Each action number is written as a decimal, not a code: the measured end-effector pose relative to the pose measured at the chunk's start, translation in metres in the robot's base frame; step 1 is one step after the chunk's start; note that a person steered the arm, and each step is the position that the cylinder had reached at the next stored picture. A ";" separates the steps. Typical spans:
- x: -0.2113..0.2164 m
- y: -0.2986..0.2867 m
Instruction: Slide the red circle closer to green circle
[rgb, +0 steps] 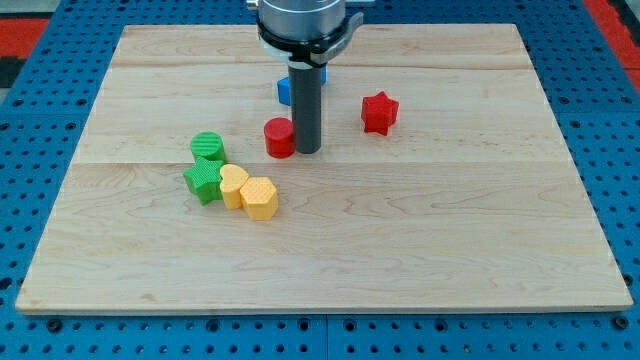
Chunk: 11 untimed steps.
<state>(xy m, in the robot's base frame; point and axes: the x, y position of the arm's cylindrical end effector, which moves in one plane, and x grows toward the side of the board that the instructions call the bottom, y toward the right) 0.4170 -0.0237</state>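
The red circle (279, 137) lies near the middle of the wooden board (450, 220). My tip (308, 151) stands right against its right side, touching or nearly touching it. The green circle (207, 147) lies to the view's left of the red circle, about one block width away and slightly lower. A green star (203, 181) sits just below the green circle.
A yellow heart (233, 185) and a yellow hexagon (260, 198) cluster right of the green star. A red star (379, 112) lies right of my rod. A blue block (284, 90) is partly hidden behind the rod. Blue pegboard surrounds the board.
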 end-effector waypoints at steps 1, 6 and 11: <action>-0.004 -0.014; -0.044 -0.024; -0.032 -0.047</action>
